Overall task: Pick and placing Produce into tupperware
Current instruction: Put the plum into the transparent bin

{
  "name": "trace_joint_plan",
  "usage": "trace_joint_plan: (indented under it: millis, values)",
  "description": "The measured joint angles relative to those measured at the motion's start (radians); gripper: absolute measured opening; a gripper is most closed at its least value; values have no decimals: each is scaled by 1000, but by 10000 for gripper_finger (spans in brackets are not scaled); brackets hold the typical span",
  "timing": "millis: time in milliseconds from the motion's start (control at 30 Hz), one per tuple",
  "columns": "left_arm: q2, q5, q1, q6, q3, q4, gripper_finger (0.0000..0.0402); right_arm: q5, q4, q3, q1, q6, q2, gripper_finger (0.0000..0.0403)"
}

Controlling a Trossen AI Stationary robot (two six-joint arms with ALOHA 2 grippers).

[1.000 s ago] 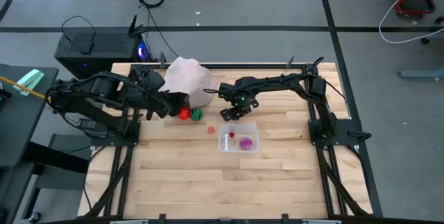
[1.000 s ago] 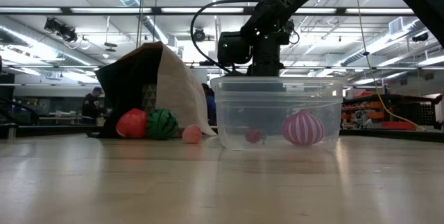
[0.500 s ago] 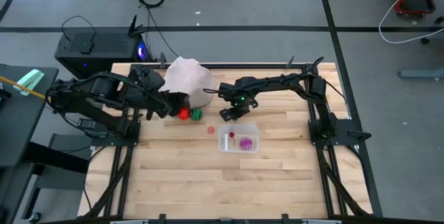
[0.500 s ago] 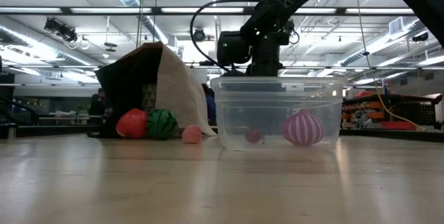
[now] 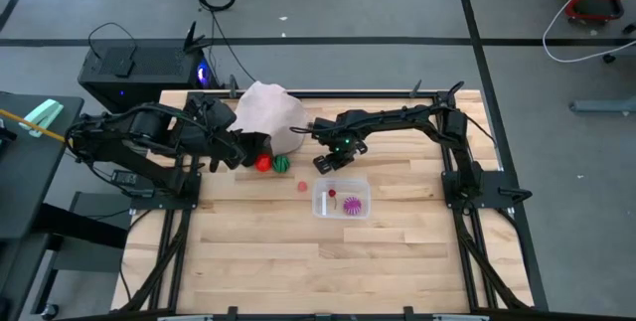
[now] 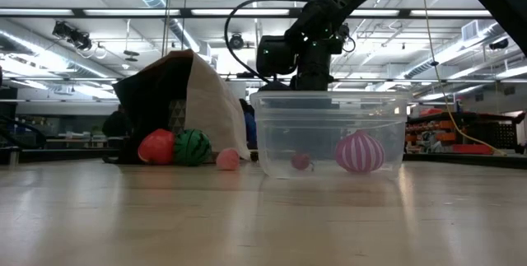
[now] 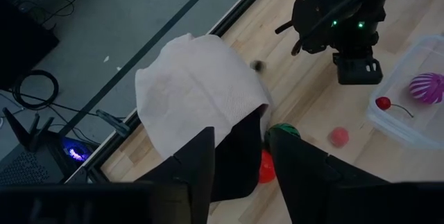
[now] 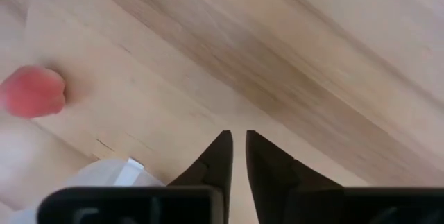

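The clear tupperware (image 5: 343,183) stands mid-table and holds a striped magenta piece (image 6: 359,152) and a small dark red one (image 6: 301,161). On the wood to its left lie a pink piece (image 5: 302,187), a green one (image 5: 282,163) and a red one (image 5: 262,163), the last two at the mouth of the pale bag (image 5: 268,112). My right gripper (image 8: 238,144) is shut on nothing, hovering just beyond the tub's far left corner. My left gripper (image 5: 250,148) is above the bag's mouth, part open and empty. My left gripper has the edge of the bag's mouth (image 7: 239,151) below its two fingers, with the dark inside of the bag showing between them. It comes slanting down from the table's left. The bag stands raised with its mouth toward the near edge and its lower rim on the table.
A black box (image 5: 124,68) with a blue light sits off the table's far left corner. Bare wood lies between the tub and the table's near edge. In the low view a person (image 6: 115,126) shows far off in the room behind the bag.
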Motion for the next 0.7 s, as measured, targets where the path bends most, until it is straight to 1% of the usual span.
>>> trace_joint_plan:
  millis: [133,267,433,700]
  values:
    - [0,0,0,-1,0,0,147,0,1,0,0,-41,0,25]
    - [0,0,0,-2,0,0,145,0,-2,0,-1,-83,0,31]
    - [0,0,0,-2,0,0,151,7,-14,3,-12,-139,-16,69]
    - [0,-1,0,-4,0,5,150,111,-58,18,-113,-154,-97,134]
